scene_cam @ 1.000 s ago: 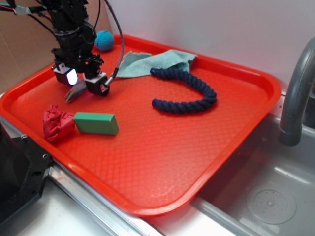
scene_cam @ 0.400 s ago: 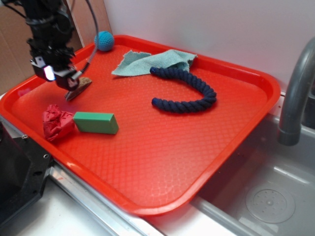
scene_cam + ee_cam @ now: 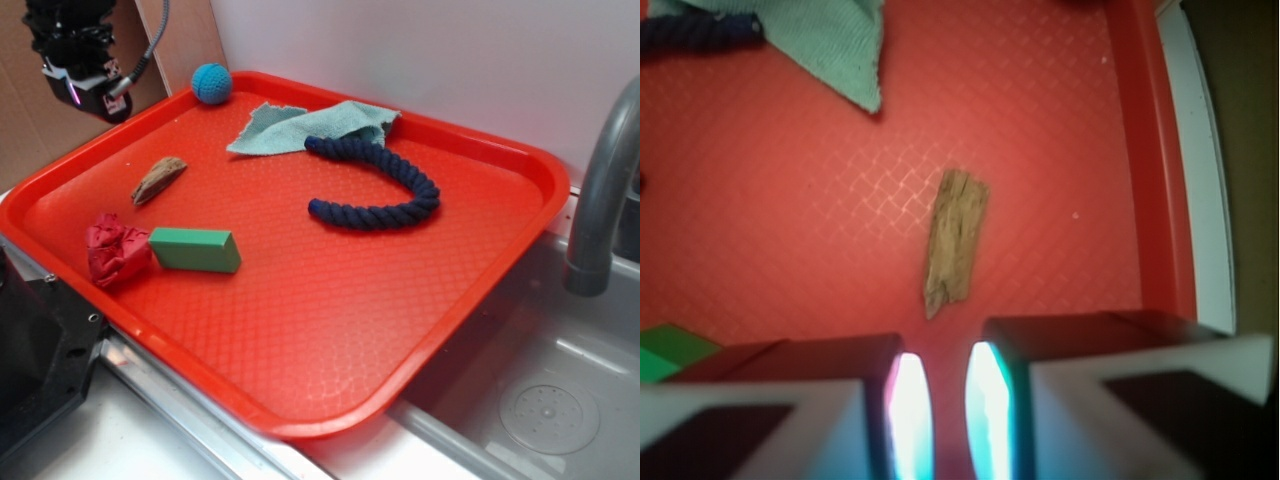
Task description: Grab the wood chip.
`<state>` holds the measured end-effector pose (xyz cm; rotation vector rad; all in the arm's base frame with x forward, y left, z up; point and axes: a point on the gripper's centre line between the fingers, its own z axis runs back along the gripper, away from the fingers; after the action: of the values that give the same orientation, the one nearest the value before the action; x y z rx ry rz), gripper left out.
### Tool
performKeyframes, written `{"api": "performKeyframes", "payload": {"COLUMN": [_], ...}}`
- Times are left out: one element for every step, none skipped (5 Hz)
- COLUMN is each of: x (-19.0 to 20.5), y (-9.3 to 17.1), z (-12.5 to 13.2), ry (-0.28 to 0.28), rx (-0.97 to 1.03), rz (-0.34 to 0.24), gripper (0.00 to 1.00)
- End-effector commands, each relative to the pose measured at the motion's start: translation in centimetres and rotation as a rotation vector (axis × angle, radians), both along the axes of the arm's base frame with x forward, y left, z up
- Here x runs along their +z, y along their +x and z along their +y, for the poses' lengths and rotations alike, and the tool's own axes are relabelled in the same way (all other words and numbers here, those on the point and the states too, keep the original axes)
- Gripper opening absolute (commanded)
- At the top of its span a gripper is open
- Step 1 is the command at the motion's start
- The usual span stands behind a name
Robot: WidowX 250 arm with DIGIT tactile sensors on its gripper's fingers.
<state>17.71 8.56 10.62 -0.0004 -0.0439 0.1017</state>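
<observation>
The wood chip (image 3: 158, 180), a small tan sliver, lies flat on the red tray (image 3: 330, 310) near its left rim. My gripper (image 3: 86, 92) hangs high above the tray's far-left corner, well clear of the chip. In the wrist view the chip (image 3: 955, 240) lies just ahead of my gripper (image 3: 947, 362). Its jaws stand nearly together with only a thin slit of tray showing, and nothing is between them.
A green block (image 3: 195, 250) and a red cloth wad (image 3: 115, 250) sit near the chip at the tray's front left. A blue ball (image 3: 211, 83), teal cloth (image 3: 310, 125) and dark rope (image 3: 390, 190) lie farther back. A faucet (image 3: 600, 190) and sink (image 3: 540, 400) are on the right.
My gripper rose and moved left, away from the chip, and its jaws closed. The chip stayed lying on the tray.
</observation>
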Motion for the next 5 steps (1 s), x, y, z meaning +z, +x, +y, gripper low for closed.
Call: {"api": "performKeyframes", "payload": {"x": [-3.5, -5.5, -7.2, -9.0, -9.7], "y": [1.7, 2.2, 2.8, 2.9, 2.6], "z": [1.9, 1.9, 1.4, 0.9, 1.0], "ry": [0.032, 0.033, 0.036, 0.054, 0.06], "rx": [0.02, 0.017, 0.008, 0.0, 0.002], "rz": [0.024, 0.043, 0.065, 0.094, 0.105], "gripper": [1.0, 1.0, 1.0, 1.0, 0.0]}}
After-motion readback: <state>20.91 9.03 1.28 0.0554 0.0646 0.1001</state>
